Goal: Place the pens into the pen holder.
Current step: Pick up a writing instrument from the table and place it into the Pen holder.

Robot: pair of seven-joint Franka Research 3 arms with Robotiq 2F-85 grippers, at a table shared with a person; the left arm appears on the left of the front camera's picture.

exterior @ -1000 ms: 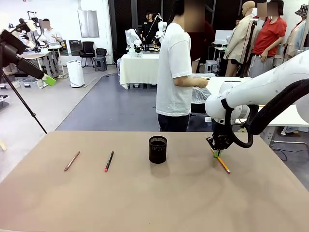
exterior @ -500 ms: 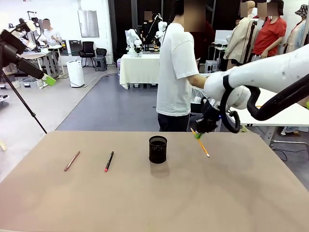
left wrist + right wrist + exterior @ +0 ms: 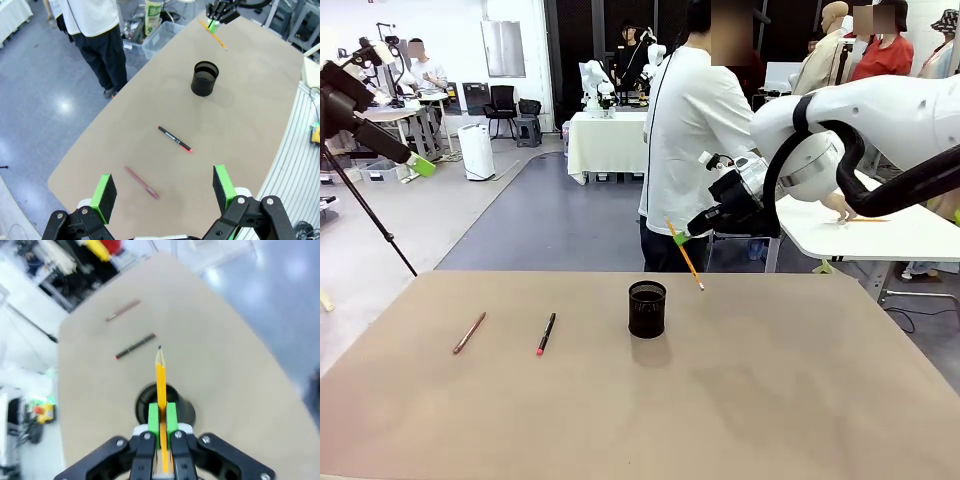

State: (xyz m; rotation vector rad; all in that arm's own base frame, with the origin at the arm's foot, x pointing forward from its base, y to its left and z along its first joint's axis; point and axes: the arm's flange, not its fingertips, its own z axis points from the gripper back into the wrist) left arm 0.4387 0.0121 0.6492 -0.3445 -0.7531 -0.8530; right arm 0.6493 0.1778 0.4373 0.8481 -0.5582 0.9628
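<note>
One orange pen [image 3: 686,258] in right jaws, airborne near mid-table pen holder [image 3: 647,310].

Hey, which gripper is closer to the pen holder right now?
Right. The right gripper, shut on the orange pen, hovers just up and right of the holder; the left gripper hangs open, high beyond the table's left end.

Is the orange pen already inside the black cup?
No, the right gripper holds the orange pen in the air, outside the pen holder.
</note>
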